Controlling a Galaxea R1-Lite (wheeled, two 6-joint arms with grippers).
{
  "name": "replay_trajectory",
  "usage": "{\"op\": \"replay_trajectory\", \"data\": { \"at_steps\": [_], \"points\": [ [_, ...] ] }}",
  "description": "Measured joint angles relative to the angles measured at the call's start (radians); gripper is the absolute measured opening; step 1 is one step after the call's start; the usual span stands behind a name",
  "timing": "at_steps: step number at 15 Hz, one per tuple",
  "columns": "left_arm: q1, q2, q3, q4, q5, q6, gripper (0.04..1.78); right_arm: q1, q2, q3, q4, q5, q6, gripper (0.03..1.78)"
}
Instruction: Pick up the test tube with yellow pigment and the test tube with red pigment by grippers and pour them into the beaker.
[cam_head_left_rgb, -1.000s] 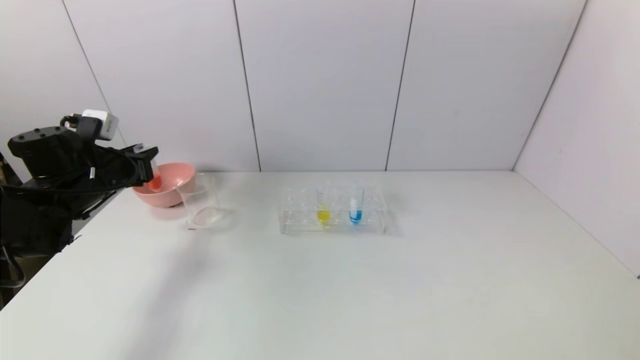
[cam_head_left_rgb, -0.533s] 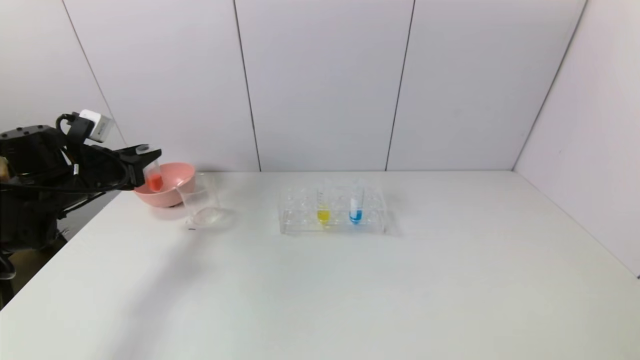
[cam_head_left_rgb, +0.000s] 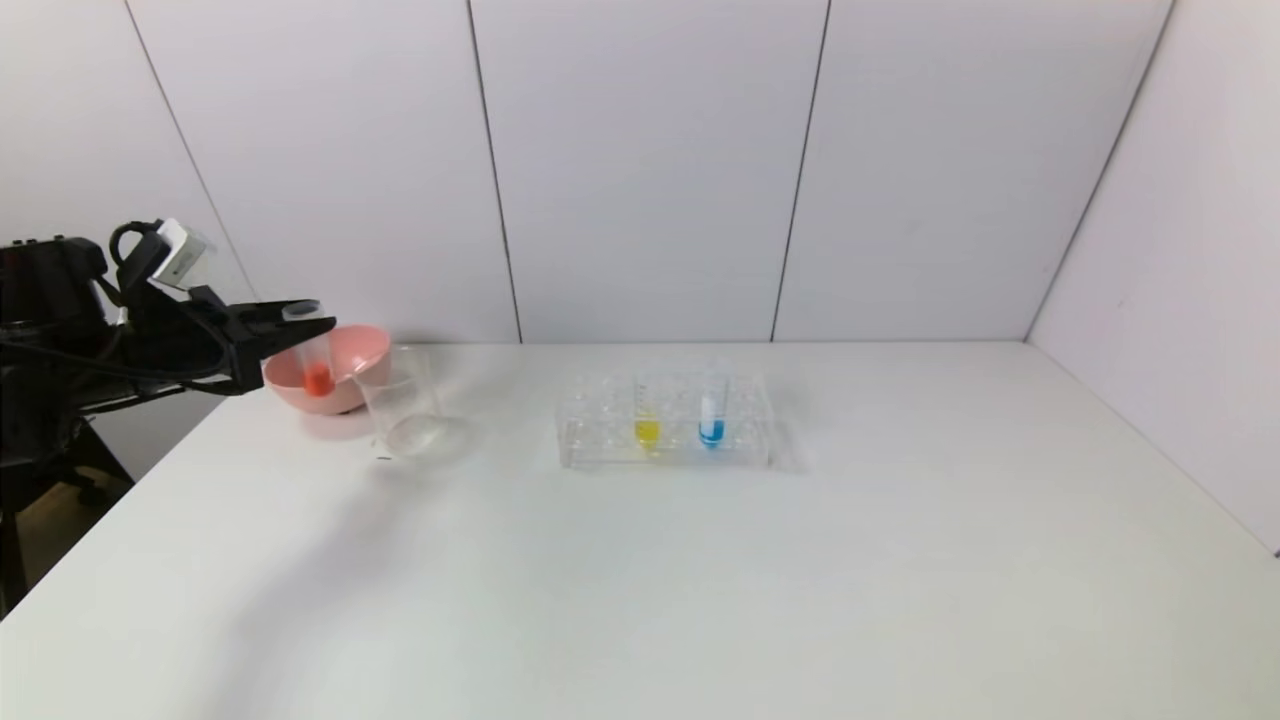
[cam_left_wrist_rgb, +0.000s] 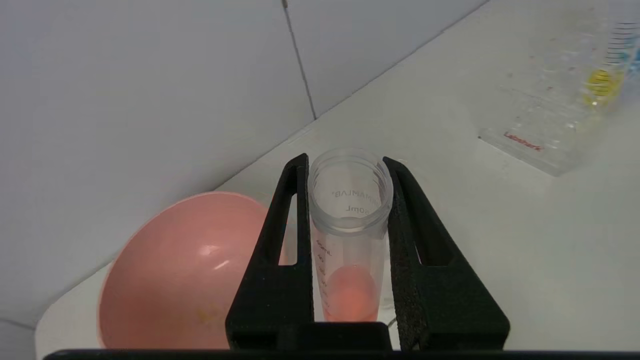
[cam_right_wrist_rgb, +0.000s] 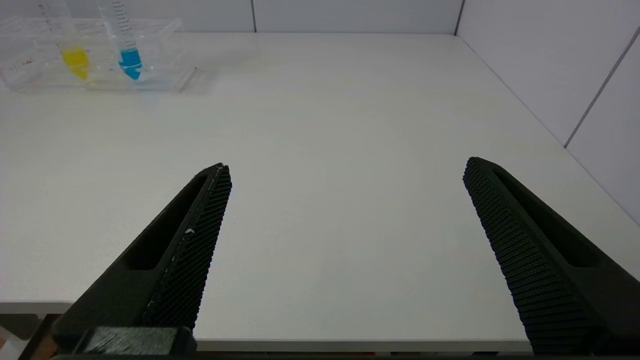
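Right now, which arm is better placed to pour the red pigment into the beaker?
Left. The left tool is shut on the red-pigment test tube, held upright beside the beaker and the pink bowl. The right tool is open at the table's near edge, far from the beaker.

The head camera looks forward and down over the white table (cam_head_left_rgb: 700, 560). Both wrist cameras sit low and close, sharing the tube rack (cam_head_left_rgb: 665, 425) at the left one's upper right and the right one's upper left.

Your white table (cam_head_left_rgb: 700, 580) carries a pink bowl (cam_head_left_rgb: 345, 395); a clear beaker (cam_head_left_rgb: 405, 405); a clear tube rack (cam_head_left_rgb: 665, 425).
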Motion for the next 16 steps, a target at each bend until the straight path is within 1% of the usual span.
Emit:
{"op": "replay_trajectory", "data": {
  "at_steps": [1, 2, 5, 8, 11, 16],
  "points": [
    [0.001, -0.001, -0.015, 0.028, -0.031, 0.022, 0.45, 0.000, 0.000, 0.000, 0.000, 0.000, 0.000, 1.70],
    [0.001, 0.000, -0.029, 0.048, -0.042, 0.046, 0.45, 0.000, 0.000, 0.000, 0.000, 0.000, 0.000, 1.70],
    [-0.001, 0.003, -0.072, 0.119, -0.046, 0.115, 0.45, 0.000, 0.000, 0.000, 0.000, 0.000, 0.000, 1.70],
    [-0.001, 0.011, -0.143, 0.285, -0.044, 0.247, 0.45, 0.000, 0.000, 0.000, 0.000, 0.000, 0.000, 1.70],
    [-0.001, 0.033, -0.236, 0.450, -0.032, 0.396, 0.45, 0.000, 0.000, 0.000, 0.000, 0.000, 0.000, 1.70],
    [-0.001, 0.064, -0.331, 0.606, 0.022, 0.562, 0.45, 0.000, 0.000, 0.000, 0.000, 0.000, 0.000, 1.70]
  ]
}}
